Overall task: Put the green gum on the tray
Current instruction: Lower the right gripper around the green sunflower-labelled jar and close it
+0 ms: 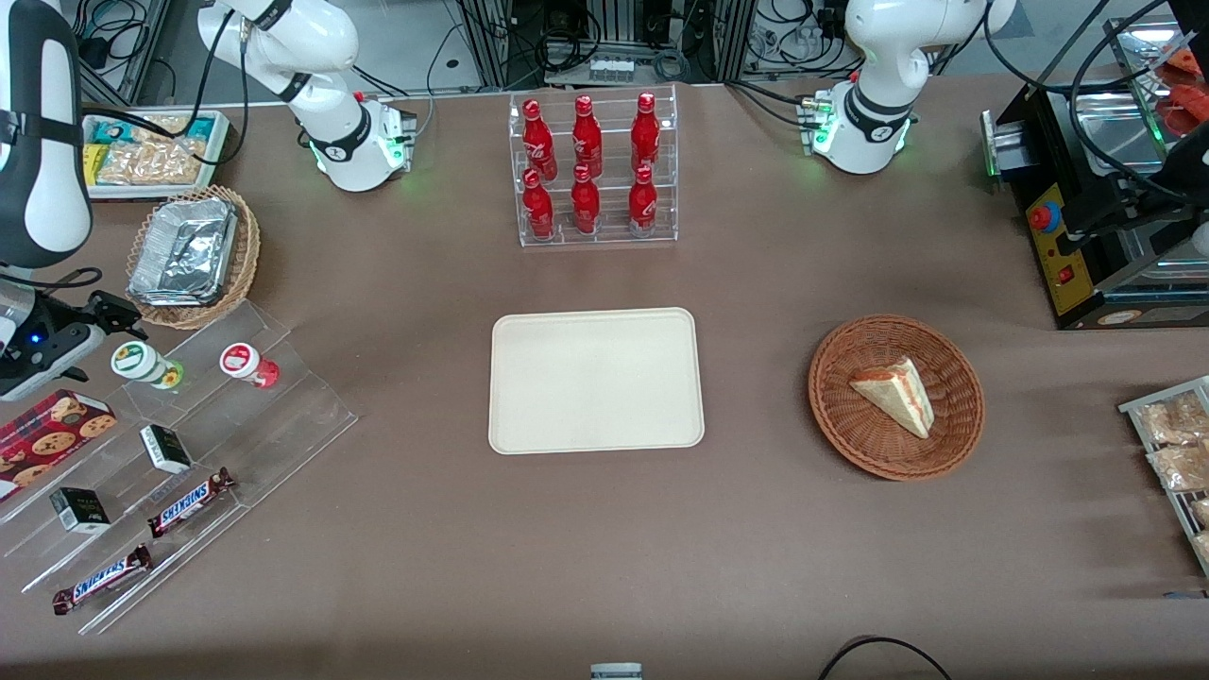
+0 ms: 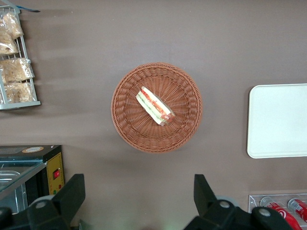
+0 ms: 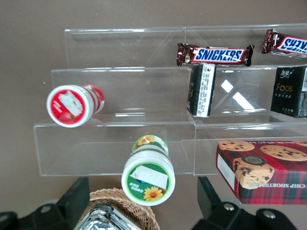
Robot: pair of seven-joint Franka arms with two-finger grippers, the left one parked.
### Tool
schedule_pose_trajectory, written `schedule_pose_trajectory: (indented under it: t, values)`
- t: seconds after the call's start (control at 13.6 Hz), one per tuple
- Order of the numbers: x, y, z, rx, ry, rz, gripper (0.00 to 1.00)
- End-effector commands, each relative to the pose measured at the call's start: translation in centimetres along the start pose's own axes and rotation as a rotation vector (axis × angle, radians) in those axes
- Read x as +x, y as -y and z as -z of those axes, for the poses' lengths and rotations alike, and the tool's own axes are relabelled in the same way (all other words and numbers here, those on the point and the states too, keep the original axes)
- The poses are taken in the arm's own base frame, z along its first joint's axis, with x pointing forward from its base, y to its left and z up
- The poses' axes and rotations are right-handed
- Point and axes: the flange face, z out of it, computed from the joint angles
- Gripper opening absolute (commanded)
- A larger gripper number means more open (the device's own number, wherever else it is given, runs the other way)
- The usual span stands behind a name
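Gripper (image 3: 139, 206) hangs above the green gum (image 3: 148, 172), fingers spread wide, one to each side of the lid, nothing held. In the front view the gripper (image 1: 99, 326) shows at the left edge of the frame, just above the bottle.

Green gum (image 1: 144, 365): upright on the acrylic step rack (image 1: 189, 444), mid-left of the front frame. Not gripped, not lifted. Fingers (image 3: 67, 203) do not appear to touch it.

Red-lid gum (image 1: 248, 365): beside the green one on the rack, apart from it. Wrong bottle; keep off.

Same rack, lower steps, nearer the front camera: two small dark boxes (image 1: 165, 449), two Snickers bars (image 1: 189, 502). Cookie box (image 1: 47, 433) on the rack's top step at the left edge of the frame.

Foil tray in a wicker basket (image 1: 192, 255) close by, above the rack in the front frame.

Tray (image 1: 595, 381): centre of the front frame, bare, well apart from the rack, toward the parked arm's end.

Progress, as judged: early. Approach looks lined up; grasp not yet made. Left to do: descend, close on the bottle, lift clear of the rack, carry to the tray, set down, let go.
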Motion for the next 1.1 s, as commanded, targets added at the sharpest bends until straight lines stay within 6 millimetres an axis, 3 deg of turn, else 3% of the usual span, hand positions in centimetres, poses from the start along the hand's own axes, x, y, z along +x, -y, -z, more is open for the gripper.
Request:
schedule_pose_trajectory:
  t: [0.0,0.59,0.66,0.73,0.81,0.88,1.03]
  values:
    - [-0.7,0.3,-1.1,-0.024,-0.019,0.017,1.0]
    - [-2.3,0.5,-4.1,-0.027,-0.022,0.005,0.99]
    - [-2.3,0.5,-4.2,-0.026,-0.02,0.007,0.92]
    - [-2.3,0.5,-4.2,-0.026,-0.02,0.021,0.64]
    - [-2.3,0.5,-4.3,-0.024,-0.02,0.023,0.21]
    - [-2.3,0.5,-4.3,-0.024,-0.02,0.023,0.0]
    - [-2.3,0.5,-4.1,-0.026,-0.021,0.023,0.0]
